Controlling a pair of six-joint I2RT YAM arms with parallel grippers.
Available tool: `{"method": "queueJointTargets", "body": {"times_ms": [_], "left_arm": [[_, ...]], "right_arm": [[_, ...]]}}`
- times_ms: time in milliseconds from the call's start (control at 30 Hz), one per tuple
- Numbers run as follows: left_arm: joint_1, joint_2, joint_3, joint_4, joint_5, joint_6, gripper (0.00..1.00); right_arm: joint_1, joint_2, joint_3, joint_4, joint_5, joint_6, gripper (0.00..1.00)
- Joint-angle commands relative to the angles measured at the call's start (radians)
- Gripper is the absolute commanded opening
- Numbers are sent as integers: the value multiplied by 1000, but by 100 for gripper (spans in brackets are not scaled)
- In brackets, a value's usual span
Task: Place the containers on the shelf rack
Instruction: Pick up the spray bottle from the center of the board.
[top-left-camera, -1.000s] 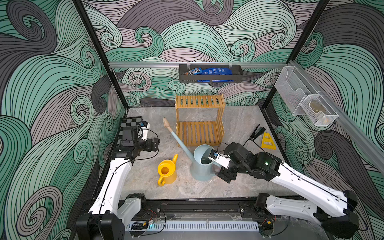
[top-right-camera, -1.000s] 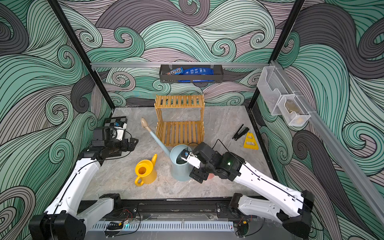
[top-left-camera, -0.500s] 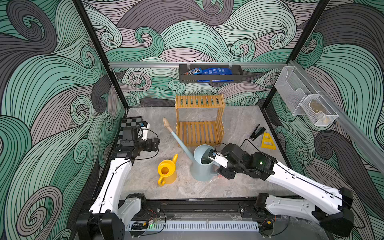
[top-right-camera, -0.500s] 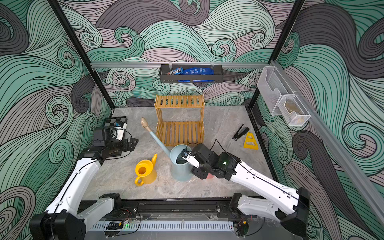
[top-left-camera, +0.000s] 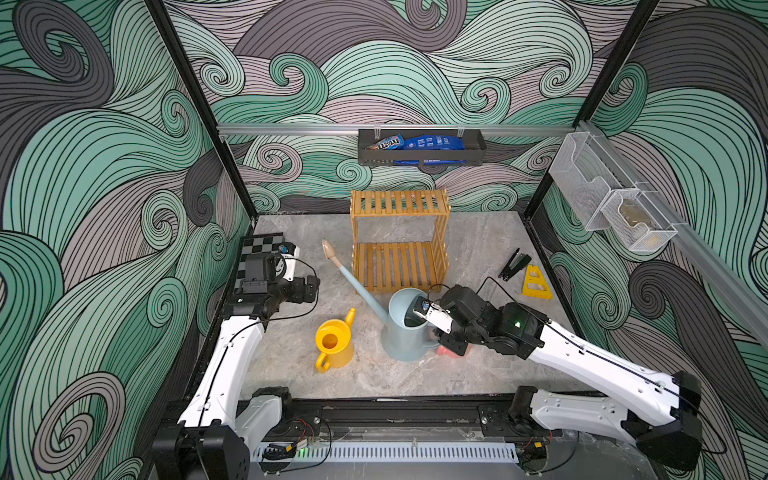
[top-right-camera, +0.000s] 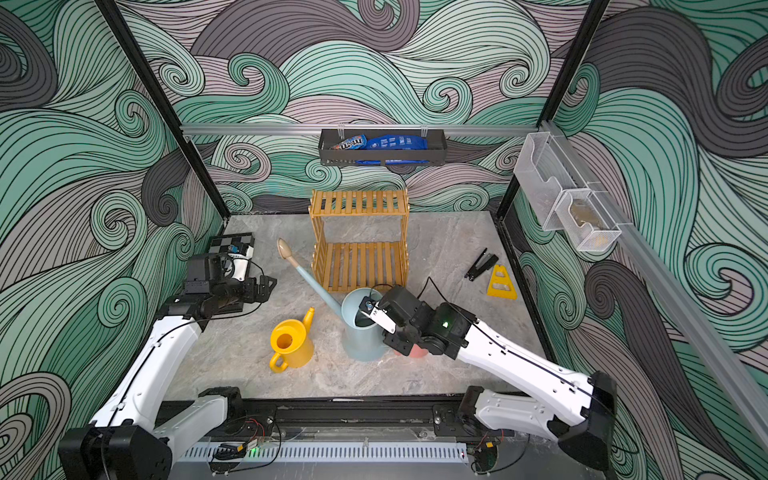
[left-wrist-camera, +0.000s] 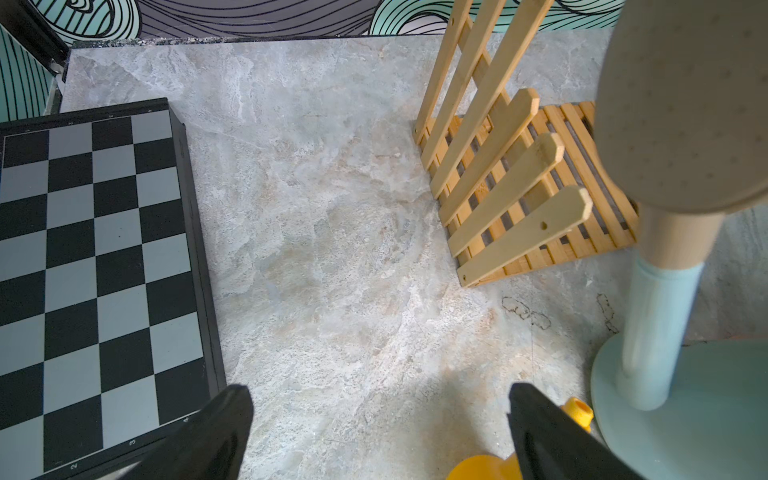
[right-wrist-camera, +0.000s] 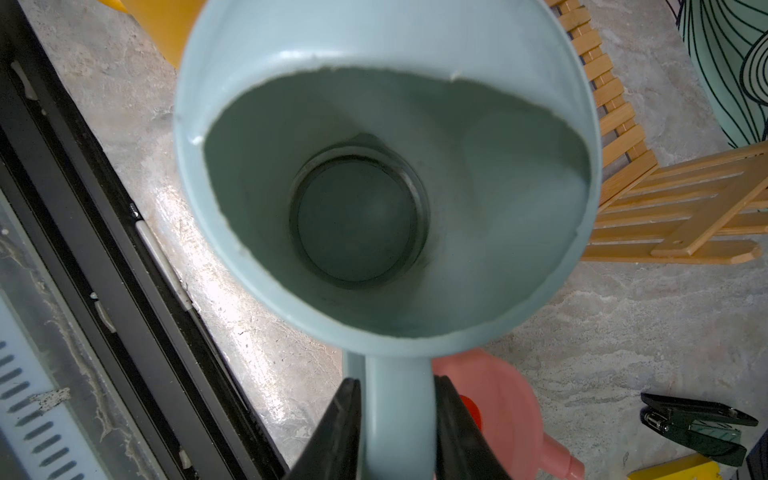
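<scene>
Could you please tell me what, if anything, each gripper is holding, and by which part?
The right gripper clamps the pale blue plastic watering can by its handle; the left gripper is open, empty.

The left gripper (left-wrist-camera: 378, 390) hung with its jaws wide apart over the marbled table (left-wrist-camera: 332, 270). A chessboard (left-wrist-camera: 95, 270) lay beside one finger (left-wrist-camera: 224, 424), and the yellow can (left-wrist-camera: 482, 467) showed just behind the other. Farther off stood the rack (left-wrist-camera: 515, 195), and the blue can (left-wrist-camera: 681, 407) raised its beige-tipped spout (left-wrist-camera: 656, 316) close in front of it.
</scene>
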Motion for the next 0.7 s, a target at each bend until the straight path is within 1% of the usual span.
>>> {"method": "queueJointTargets", "body": {"times_ms": [0,67,233,333,467,667], "left_arm": [[4,1,-1,13,18,5,99],[5,2,-1,13,18,3,99],[5,5,-1,17,18,3,99],[5,7,-3,21,18,3,99],[5,10,-4,22,18,1,99],[3,16,-4,30,21,-3,99]], "right_arm": [[-3,3,46,11,-26,20,29],[-3,7,65,8,-35,26,25],[-11,10,117,-13,-69,53,21],[-15,8,148,-28,-81,66,16],[-36,12,216,-66,-92,99,13],[-52,22,307,-124,-142,164,11]]}}
